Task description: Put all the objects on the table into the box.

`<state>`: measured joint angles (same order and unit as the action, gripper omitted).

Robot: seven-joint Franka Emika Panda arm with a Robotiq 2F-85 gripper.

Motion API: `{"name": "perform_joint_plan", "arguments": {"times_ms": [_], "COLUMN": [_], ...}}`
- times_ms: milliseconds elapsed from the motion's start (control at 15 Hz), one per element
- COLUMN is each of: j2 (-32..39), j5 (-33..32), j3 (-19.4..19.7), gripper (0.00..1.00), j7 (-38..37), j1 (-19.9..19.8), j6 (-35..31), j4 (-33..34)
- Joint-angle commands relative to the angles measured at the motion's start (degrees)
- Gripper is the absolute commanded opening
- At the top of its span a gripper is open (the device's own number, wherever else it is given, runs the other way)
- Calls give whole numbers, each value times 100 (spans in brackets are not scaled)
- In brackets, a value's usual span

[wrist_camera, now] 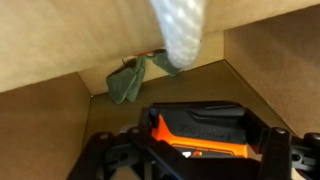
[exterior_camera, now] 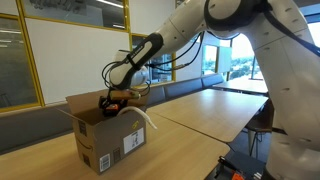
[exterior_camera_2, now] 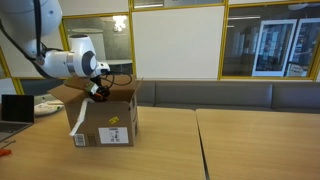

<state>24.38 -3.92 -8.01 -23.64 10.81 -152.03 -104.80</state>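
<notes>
The brown cardboard box (exterior_camera: 105,142) (exterior_camera_2: 106,126) stands with its flaps open on the light wood table (exterior_camera: 205,112) (exterior_camera_2: 180,145). My gripper (exterior_camera: 116,100) (exterior_camera_2: 97,90) (wrist_camera: 195,150) hangs in the box's open top, shut on a wide orange-and-black object (wrist_camera: 195,128) that fills the gap between the fingers. A bendy white tube (exterior_camera: 144,118) (exterior_camera_2: 72,120) (wrist_camera: 180,30) hangs over the box's rim, with one end inside. In the wrist view a small green-grey item (wrist_camera: 128,80) lies in the far corner of the box floor (wrist_camera: 60,130).
A laptop (exterior_camera_2: 15,108) sits at one end of the table, with a small red thing (exterior_camera_2: 5,150) near the edge in front of it. A seam (exterior_camera_2: 196,140) splits the tabletop. Upholstered benches (exterior_camera_2: 240,95) run behind. Dark equipment (exterior_camera: 240,166) stands by the robot base.
</notes>
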Motion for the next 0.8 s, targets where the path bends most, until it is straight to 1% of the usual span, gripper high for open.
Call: {"name": "perform_joint_plan", "arguments": {"times_ms": [0, 67, 133, 200, 267, 467, 733], "j2": [680, 794, 972, 1071, 1153, 1259, 966], "j5": [387, 434, 462, 476, 481, 374, 155], "j3": [107, 144, 186, 226, 260, 423, 678], "gripper": [62, 88, 97, 97, 100, 100, 100], "j7": [380, 371, 380, 364, 340, 193, -53], "j1": [49, 62, 71, 87, 102, 205, 448], "j6": [246, 367, 476, 589, 680, 941, 1067], "j4": [884, 1035, 1207, 1333, 1442, 1730, 1651]}}
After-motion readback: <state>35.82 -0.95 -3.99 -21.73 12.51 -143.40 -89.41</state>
